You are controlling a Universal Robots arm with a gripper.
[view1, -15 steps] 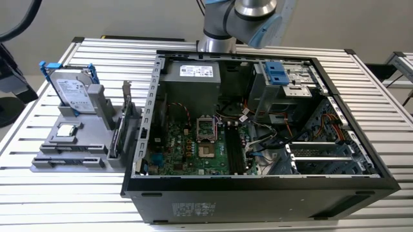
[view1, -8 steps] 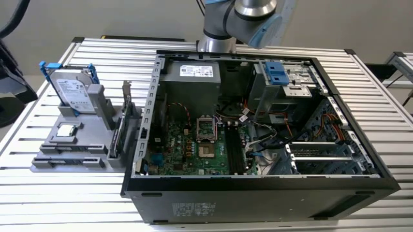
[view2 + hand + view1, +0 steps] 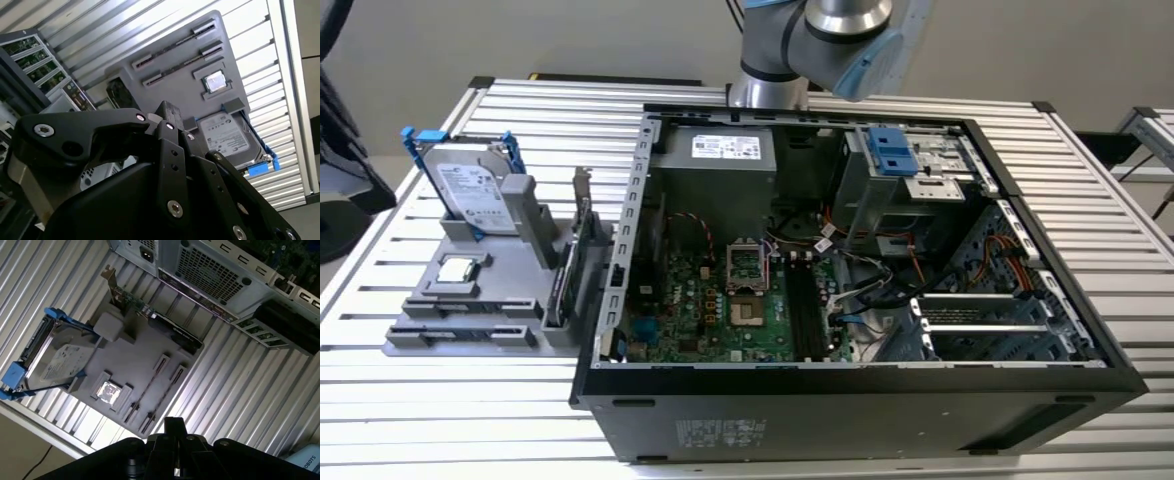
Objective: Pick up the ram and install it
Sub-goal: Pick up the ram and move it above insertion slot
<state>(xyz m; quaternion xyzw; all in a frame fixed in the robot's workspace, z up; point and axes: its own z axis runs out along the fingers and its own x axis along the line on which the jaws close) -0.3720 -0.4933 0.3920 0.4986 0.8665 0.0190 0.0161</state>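
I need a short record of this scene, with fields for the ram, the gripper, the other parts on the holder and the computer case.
ram: in a slot of the grey holder, not yet picked up
gripper: raised in the air, apart from the ram
other parts on holder: hard drive, processor chip, card with metal bracket
computer case: open, on the exterior view's right of the holder

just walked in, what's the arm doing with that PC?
The arm is raised beside the open PC case, with its hand facing the grey fixture beside it. The ram sits in that fixture alongside the hard drive and CPU, not yet picked up.
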